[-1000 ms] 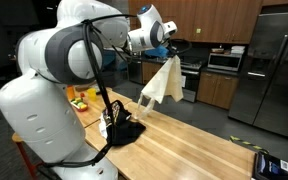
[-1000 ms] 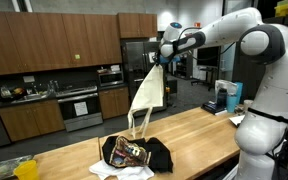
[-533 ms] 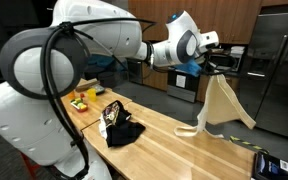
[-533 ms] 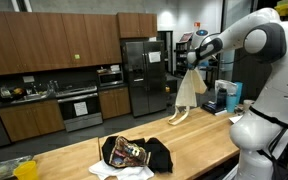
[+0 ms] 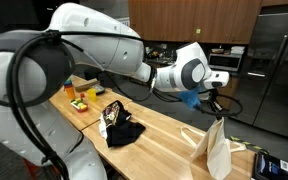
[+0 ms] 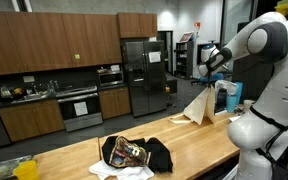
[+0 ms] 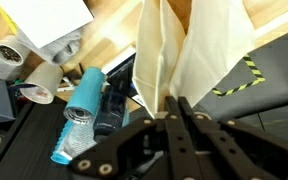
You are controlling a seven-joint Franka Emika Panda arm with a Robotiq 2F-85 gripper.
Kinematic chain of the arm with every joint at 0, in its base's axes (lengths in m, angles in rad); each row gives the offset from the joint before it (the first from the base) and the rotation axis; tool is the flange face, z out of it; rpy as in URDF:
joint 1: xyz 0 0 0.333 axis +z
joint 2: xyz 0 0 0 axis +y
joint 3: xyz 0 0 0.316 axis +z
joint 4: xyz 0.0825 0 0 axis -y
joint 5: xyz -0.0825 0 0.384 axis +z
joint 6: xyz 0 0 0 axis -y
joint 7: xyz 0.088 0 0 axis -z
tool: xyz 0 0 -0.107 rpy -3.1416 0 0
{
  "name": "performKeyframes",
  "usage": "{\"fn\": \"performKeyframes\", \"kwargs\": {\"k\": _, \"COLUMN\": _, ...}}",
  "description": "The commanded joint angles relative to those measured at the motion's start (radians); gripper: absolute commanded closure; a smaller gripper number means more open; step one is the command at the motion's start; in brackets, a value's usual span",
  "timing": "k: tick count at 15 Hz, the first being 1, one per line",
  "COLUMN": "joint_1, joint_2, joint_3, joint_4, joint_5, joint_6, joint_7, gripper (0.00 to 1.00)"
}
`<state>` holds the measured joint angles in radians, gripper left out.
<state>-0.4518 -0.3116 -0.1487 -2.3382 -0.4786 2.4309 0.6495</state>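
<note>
My gripper (image 5: pixel 216 103) is shut on a cream cloth (image 5: pixel 216 150) bag, which hangs down from it to the wooden table top (image 5: pixel 159 140). In an exterior view the gripper (image 6: pixel 210 75) holds the bag (image 6: pixel 197 107) with its lower end lying on the table near the right end. In the wrist view the bag (image 7: pixel 189 45) hangs in folds from between my closed fingers (image 7: pixel 179 112). A pile of dark clothing (image 5: pixel 119 127) lies further back on the table, apart from the bag; it shows in both exterior views (image 6: pixel 134 153).
On the table end in the wrist view are a plastic bottle (image 7: pixel 79 105), cups (image 7: pixel 42 82) and a white sheet (image 7: pixel 44 20). A dark device (image 5: pixel 272 165) sits at the table corner. A blue and white bottle (image 6: pixel 227 97) stands near the bag. A fridge (image 5: pixel 279 65) stands behind.
My gripper has swung with the bag away from the dark clothing pile toward the table's end and come down, so the bag's lower end now rests on the table.
</note>
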Motion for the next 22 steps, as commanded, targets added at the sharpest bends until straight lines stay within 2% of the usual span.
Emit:
{"fn": "performKeyframes", "kwargs": {"k": 1, "joint_1": 0.013, "joint_2": -0.151, "joint_3": -0.041, "joint_4": -0.02, "joint_5": 0.034, "joint_6": -0.113, "joint_7": -0.174, "gripper": 0.99}}
{"fn": "performKeyframes", "kwargs": {"k": 6, "joint_1": 0.027, "joint_2": -0.393, "joint_3": -0.077, "joint_4": -0.071, "joint_5": 0.034, "joint_6": -0.172, "joint_7": -0.501, "gripper": 0.99}}
{"fn": "performKeyframes", "kwargs": {"k": 7, "joint_1": 0.03, "joint_2": -0.418, "joint_3": -0.079, "joint_4": -0.077, "joint_5": 0.046, "joint_6": -0.195, "joint_7": -0.533, "gripper": 0.99}}
{"fn": "performKeyframes", "kwargs": {"k": 8, "joint_1": 0.001, "joint_2": -0.329, "joint_3": -0.056, "joint_4": -0.03, "joint_5": 0.034, "joint_6": -0.17, "joint_7": -0.456, "gripper": 0.94}}
{"fn": "performKeyframes", "kwargs": {"k": 11, "joint_1": 0.009, "joint_2": -0.412, "joint_3": -0.065, "joint_4": -0.071, "joint_5": 0.041, "joint_6": -0.194, "joint_7": -0.513, "gripper": 0.94}}
{"fn": "performKeyframes", "kwargs": {"k": 18, "joint_1": 0.014, "joint_2": -0.411, "joint_3": -0.064, "joint_4": -0.083, "joint_5": 0.042, "joint_6": -0.194, "joint_7": -0.515, "gripper": 0.94}}
{"fn": "performKeyframes", "kwargs": {"k": 19, "joint_1": 0.014, "joint_2": -0.411, "joint_3": -0.064, "joint_4": -0.083, "joint_5": 0.042, "joint_6": -0.194, "joint_7": -0.515, "gripper": 0.99}}
{"fn": "performKeyframes", "kwargs": {"k": 20, "joint_1": 0.016, "joint_2": -0.413, "joint_3": -0.061, "joint_4": -0.096, "joint_5": 0.043, "joint_6": -0.221, "joint_7": -0.524, "gripper": 0.99}}
{"fn": "performKeyframes", "kwargs": {"k": 22, "joint_1": 0.063, "joint_2": -0.443, "joint_3": -0.102, "joint_4": -0.164, "joint_5": 0.057, "joint_6": -0.252, "joint_7": -0.655, "gripper": 0.99}}
